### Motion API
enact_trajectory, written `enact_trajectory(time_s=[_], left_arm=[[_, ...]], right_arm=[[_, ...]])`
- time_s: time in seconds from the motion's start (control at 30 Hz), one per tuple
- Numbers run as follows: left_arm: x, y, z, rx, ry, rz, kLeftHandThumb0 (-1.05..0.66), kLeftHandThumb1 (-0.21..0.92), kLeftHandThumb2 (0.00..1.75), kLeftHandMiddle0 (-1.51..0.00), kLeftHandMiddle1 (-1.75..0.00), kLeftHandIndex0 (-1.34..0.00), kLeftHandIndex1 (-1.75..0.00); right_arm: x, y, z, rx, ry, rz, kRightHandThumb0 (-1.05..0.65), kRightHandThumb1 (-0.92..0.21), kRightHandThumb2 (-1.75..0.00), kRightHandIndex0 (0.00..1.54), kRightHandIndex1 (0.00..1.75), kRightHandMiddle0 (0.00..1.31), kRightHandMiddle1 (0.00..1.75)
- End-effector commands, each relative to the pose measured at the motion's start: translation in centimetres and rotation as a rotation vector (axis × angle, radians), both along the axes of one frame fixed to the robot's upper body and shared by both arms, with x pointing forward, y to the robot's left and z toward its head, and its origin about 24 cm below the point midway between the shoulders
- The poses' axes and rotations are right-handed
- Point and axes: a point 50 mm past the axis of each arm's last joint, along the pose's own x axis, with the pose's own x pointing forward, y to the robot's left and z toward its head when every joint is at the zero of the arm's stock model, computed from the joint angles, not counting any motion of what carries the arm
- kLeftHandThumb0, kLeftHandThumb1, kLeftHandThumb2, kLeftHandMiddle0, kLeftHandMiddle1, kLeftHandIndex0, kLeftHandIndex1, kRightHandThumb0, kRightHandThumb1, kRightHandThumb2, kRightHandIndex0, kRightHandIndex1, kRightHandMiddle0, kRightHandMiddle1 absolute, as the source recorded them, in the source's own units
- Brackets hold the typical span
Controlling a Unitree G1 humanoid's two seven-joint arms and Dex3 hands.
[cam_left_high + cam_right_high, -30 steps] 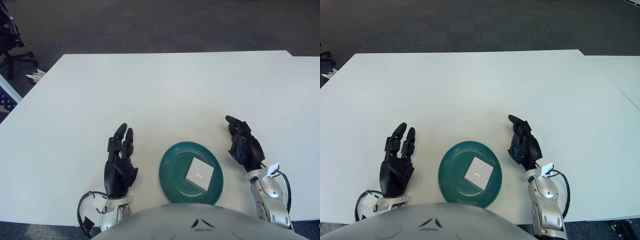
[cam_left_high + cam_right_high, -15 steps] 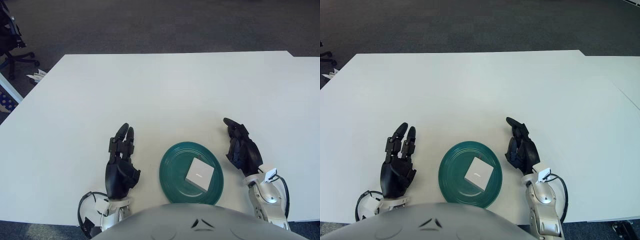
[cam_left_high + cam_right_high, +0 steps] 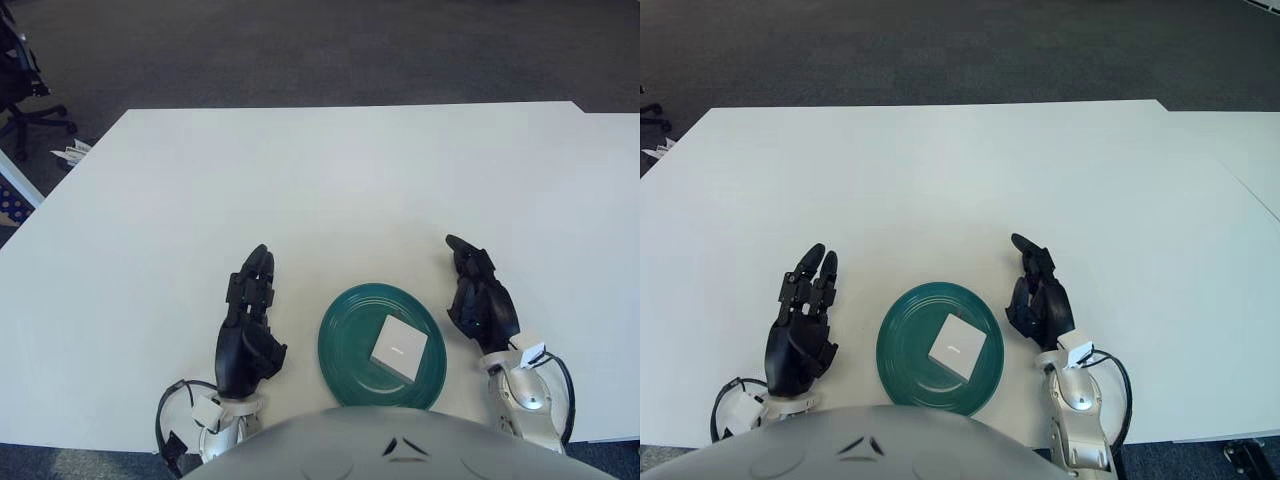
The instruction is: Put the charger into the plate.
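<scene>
Right hand (image 3: pixel 480 300) just right of plate (image 3: pixel 345 365), fingers relaxed, holding nothing; left hand (image 3: pixel 248 335) left of it, also empty. Charger (image 3: pixel 397 347) lies inside plate — placement looks done.

White table (image 3: pixel 330 170), office chair (image 3: pixel 20 70)

- One white table (image 3: pixel 330 180).
- One green plate (image 3: pixel 350 345).
- One white charger (image 3: pixel 398 347), lying in the plate.
- Two black robot hands: one left hand (image 3: pixel 246 335), one right hand (image 3: pixel 480 298).
- One office chair (image 3: pixel 18 70), as far as can be told, cut off at the upper left edge.
</scene>
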Motion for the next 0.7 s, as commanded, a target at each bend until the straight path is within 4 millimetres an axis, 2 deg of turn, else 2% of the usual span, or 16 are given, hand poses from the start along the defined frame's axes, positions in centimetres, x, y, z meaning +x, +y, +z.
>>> enact_trajectory(time_s=[0.0,0.3,0.67], left_arm=[[-0.52,0.75,-1.58,0.021,0.098,-0.005,-1.02,0.92,1.10,-0.16,-0.01,0.00,-0.40],[-0.37,0.48,-1.70,-0.043,0.110,0.013,-1.01,0.92,1.09,-0.17,-0.01,0.00,-0.39],[0.15,0.32,-1.99,-0.059,0.028,-0.012,-1.02,0.92,1.06,-0.17,-0.01,0.00,-0.38]], right_arm=[[-1.78,0.69,-3.01,0.049,0.163,0.004,-0.96,-0.92,-0.96,0.25,0.02,0.00,0.62],[-2.05,0.91,-3.14,0.094,0.127,-0.026,-0.95,-0.92,-0.99,0.25,0.01,0.00,0.55],[-2.32,1.05,-3.02,0.129,0.085,-0.002,-0.98,-0.92,-1.04,0.17,0.00,0.00,0.34]])
